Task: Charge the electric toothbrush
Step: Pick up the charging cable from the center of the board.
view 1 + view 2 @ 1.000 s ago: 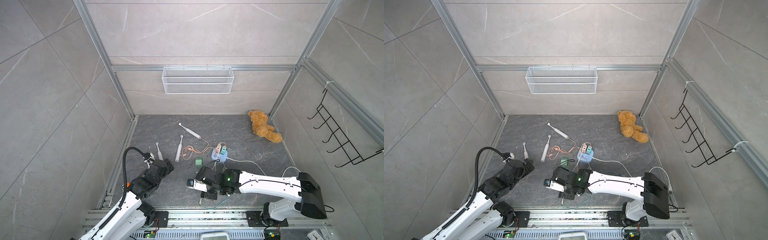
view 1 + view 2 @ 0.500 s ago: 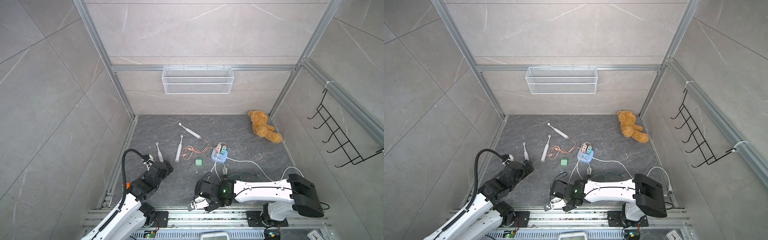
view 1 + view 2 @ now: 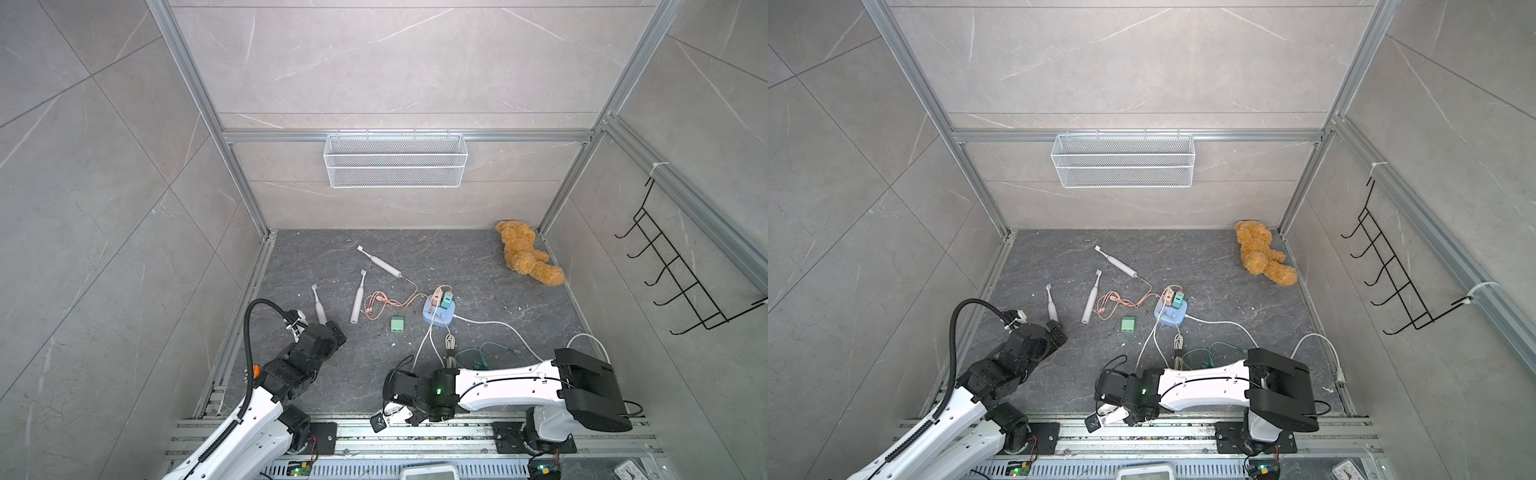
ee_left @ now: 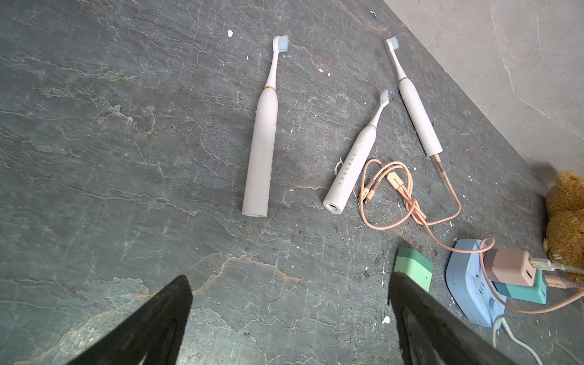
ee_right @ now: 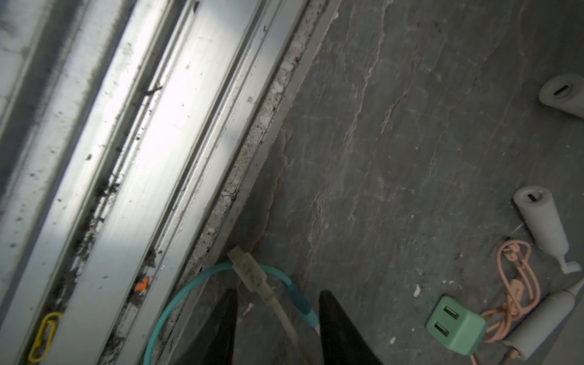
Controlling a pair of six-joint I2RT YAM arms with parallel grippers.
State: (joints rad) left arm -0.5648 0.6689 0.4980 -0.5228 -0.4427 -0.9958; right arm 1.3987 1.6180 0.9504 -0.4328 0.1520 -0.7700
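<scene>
In the power strip [image 4: 464, 284], pink adapter [image 4: 508, 267] sits beside teal adapter [image 4: 527, 292].

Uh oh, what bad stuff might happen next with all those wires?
1. The white cable runs through the open right tool, and the teal cable crosses it there. Closing might pinch both and tangle them.
2. The white cable seems to lead back to the blue power strip, so a hard pull might drag the strip.
3. Its plug end lies close to the metal rail and could catch there.
</scene>
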